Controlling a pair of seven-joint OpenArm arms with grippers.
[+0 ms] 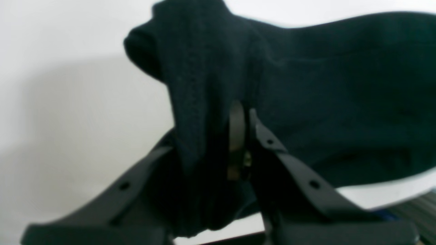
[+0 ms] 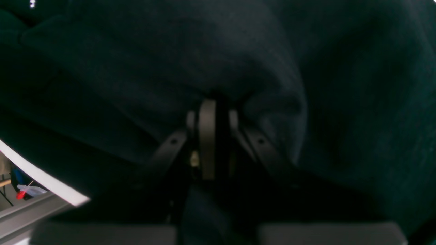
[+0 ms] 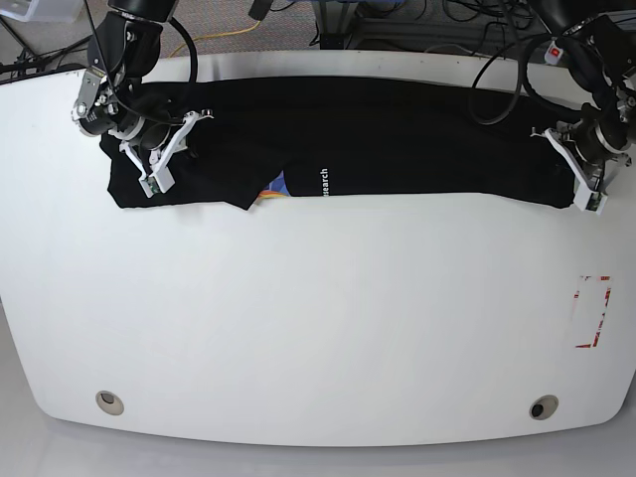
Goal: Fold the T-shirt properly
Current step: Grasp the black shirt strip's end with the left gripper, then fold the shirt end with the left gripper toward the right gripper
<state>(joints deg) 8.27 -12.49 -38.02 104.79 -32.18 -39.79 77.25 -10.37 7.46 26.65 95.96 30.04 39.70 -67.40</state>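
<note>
The black T-shirt (image 3: pixel 397 139) lies folded into a long band across the far part of the white table (image 3: pixel 318 318). A bit of its orange-yellow print (image 3: pixel 273 192) peeks out at the band's front edge, beside small white lettering. My left gripper (image 3: pixel 566 174) is at the band's right end, shut on a bunch of the black fabric (image 1: pixel 204 102). My right gripper (image 3: pixel 149 159) is at the band's left end, shut on the shirt's fabric (image 2: pixel 218 68), which fills the right wrist view.
A red-and-white marker (image 3: pixel 593 311) is stuck on the table at the right. Two round holes (image 3: pixel 110 401) (image 3: pixel 540 407) sit near the front edge. Cables and floor show beyond the far edge.
</note>
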